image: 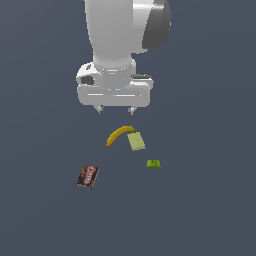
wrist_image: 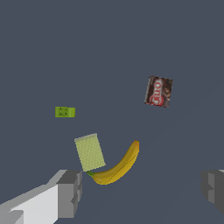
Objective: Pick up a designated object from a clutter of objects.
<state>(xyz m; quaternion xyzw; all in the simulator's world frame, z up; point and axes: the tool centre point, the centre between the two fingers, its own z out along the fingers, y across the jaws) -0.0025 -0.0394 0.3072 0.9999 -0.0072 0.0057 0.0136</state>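
Hanging above the bench (image: 210, 210), the gripper (image: 116, 109) has its jaws spread wide and empty. Below them the pale yellow-green slab (image: 136, 141) lies flat, touching one end of the banana (image: 119, 134). The small green block (image: 153, 163) and dark brown-red packet (image: 87, 176) lie apart.

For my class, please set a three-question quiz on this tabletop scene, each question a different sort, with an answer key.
1. True or false: the open gripper holds the flat pale yellow-green sponge-like slab.
2. Which item touches the slab? A) curved yellow banana B) small bright green block C) dark brown-red packet
3. Fill in: the item lying farthest from the slab is the ____.

Key: 1 false; 2 A; 3 packet.
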